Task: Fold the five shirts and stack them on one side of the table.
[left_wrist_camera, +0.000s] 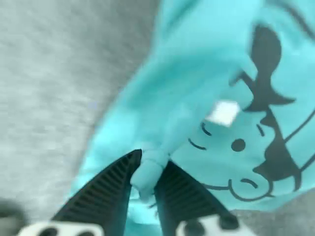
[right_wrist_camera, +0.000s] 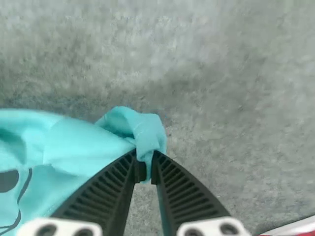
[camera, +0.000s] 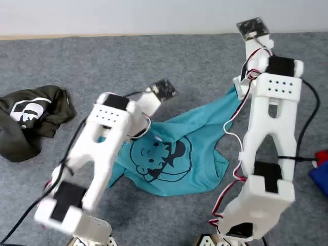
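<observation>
A teal shirt [camera: 174, 154] with a dark cartoon face print lies crumpled on the grey cloth in the middle of the table. My left gripper [left_wrist_camera: 146, 173] is shut on a bunched fold of the teal shirt [left_wrist_camera: 206, 98] beside the printed face. My right gripper [right_wrist_camera: 144, 169] is shut on a corner of the teal shirt [right_wrist_camera: 74, 147] at its far right end, near the white right arm [camera: 269, 128]. A dark green shirt [camera: 31, 120] with a white print sits rumpled at the left.
Grey cloth [camera: 154, 61] covers the table, with open room behind the teal shirt. Red and blue fabric [camera: 320, 171] shows at the right edge. The left arm [camera: 97, 164] stretches over the shirt's near-left side.
</observation>
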Action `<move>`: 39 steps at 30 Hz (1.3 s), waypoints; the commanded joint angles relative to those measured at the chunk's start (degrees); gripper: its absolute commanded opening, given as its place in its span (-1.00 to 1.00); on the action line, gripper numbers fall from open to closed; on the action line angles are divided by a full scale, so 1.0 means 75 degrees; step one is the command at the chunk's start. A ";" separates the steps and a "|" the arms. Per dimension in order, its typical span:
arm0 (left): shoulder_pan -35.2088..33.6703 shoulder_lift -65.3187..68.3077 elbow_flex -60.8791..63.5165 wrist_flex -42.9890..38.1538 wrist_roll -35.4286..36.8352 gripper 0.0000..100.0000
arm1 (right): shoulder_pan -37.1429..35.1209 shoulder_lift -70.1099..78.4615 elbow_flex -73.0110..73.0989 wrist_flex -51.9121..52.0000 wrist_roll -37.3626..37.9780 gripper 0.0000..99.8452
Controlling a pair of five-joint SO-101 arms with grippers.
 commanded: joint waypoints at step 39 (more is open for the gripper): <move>-0.1641 -0.8346 -0.0932 -0.1348 0.0152 -1.00 | 0.1073 -0.7285 -0.0211 -0.3053 0.1711 -0.98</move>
